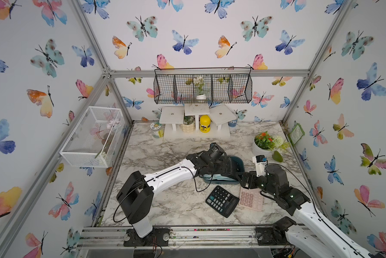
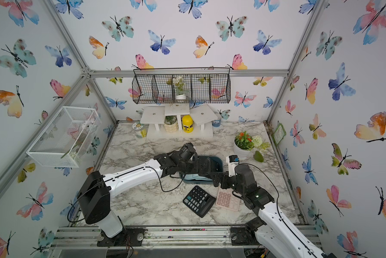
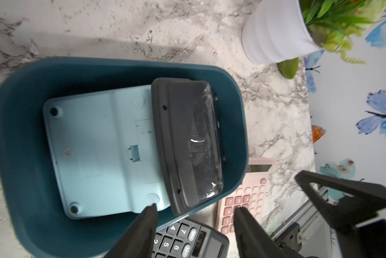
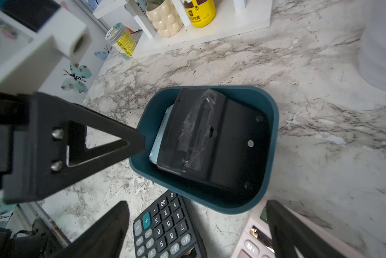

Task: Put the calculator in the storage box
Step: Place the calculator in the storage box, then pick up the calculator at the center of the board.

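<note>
Inside the smooth, rounded storage box (image 4: 273, 134), a black plastic calculator (image 4: 227, 143)

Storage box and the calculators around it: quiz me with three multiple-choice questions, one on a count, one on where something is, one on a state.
1. How many calculators lie in the storage box?
A. None
B. One
C. Two

2. Where is the pink calculator?
A. On the table, beside the keys-up black calculator
B. In the storage box
C. In the white mesh basket

3. How does the light blue calculator lie?
A. Keys up
B. Underside up
C. Standing on edge

Answers:
1 C: both wrist views show the light blue calculator and a second black calculator inside.
2 A: both top views show it on the marble, outside the box.
3 B: its feet and battery cover face up.
</note>
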Controlling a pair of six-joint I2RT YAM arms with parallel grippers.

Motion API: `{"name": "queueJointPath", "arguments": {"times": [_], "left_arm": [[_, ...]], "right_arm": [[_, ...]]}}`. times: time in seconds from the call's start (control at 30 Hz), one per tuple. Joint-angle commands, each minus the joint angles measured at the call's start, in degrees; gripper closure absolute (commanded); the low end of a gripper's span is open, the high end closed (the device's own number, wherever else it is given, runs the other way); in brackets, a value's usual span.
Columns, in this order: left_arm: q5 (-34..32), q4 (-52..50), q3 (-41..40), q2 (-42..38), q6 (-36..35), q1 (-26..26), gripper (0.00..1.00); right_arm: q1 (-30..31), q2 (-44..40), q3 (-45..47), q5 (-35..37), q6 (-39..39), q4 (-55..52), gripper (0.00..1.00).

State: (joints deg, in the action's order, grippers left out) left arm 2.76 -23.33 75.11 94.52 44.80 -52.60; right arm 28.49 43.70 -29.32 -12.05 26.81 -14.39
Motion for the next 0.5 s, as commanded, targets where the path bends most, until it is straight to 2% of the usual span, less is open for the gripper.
{"name": "queueJointPath", "arguments": {"times": [0.0,0.2,0.47], "left_arm": [[-4.96,-2.77,-0.81,-5.65,-1.97,0.00,0.28],[-10.09,-2.95,-6.96,-12.27,-2.61,1.01,0.15],[-10.52,-1.53,-15.34,-17.62,-2.41,3.15,0.14]], "right_arm": [[0.16,0.62,1.04,-6.94,0.55,-1.18,0.02],[0.50,-0.42,3.79,-11.28,4.71,-4.24,0.02],[0.86,-3.98,5.74,-13.12,8.76,-10.89,0.02]]}}
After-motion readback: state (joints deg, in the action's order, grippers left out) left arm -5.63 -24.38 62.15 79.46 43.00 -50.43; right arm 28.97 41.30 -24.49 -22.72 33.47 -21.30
